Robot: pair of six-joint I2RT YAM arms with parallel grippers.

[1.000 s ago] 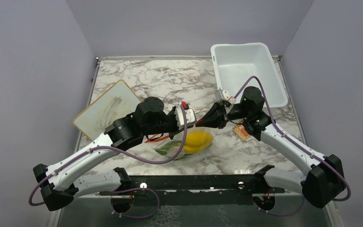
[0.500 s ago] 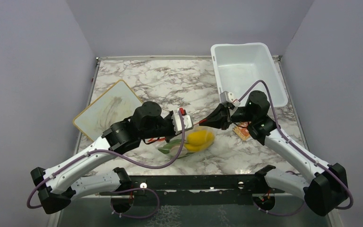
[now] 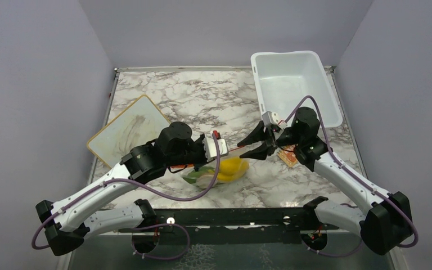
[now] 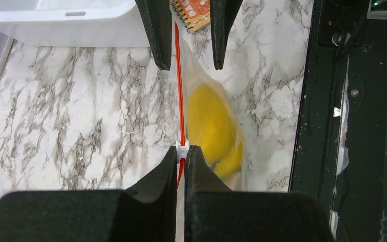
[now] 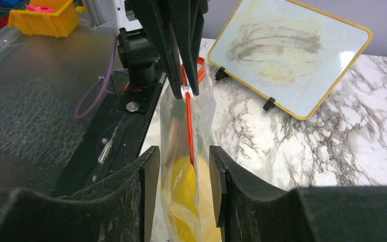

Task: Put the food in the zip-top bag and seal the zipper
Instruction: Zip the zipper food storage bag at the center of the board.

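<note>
The clear zip-top bag [image 3: 220, 171] hangs over the table between both grippers. Yellow food [image 3: 232, 167] and a bit of green leaf [image 3: 194, 179] show inside it. I cannot see the beige-brown pieces. My left gripper [image 4: 181, 154] is shut on the white slider of the red-orange zipper [image 4: 178, 75], partway along it. My right gripper [image 5: 181, 154] is open, with its jaws on either side of the bag's [image 5: 191, 191] right end and not touching it. The zipper [image 5: 189, 126] runs taut from the left gripper [image 5: 184, 91] toward the right one [image 3: 256, 144].
A white tub [image 3: 295, 84] stands at the back right. A small orange patterned square [image 3: 288, 156] lies under the right wrist. A yellow-framed whiteboard [image 3: 125, 132] leans at the left. The black base rail [image 3: 230, 216] runs along the near edge.
My right gripper has opened and let go of the bag's end. The left gripper, still on the slider, has shifted slightly left, and the bag has sagged a little.
</note>
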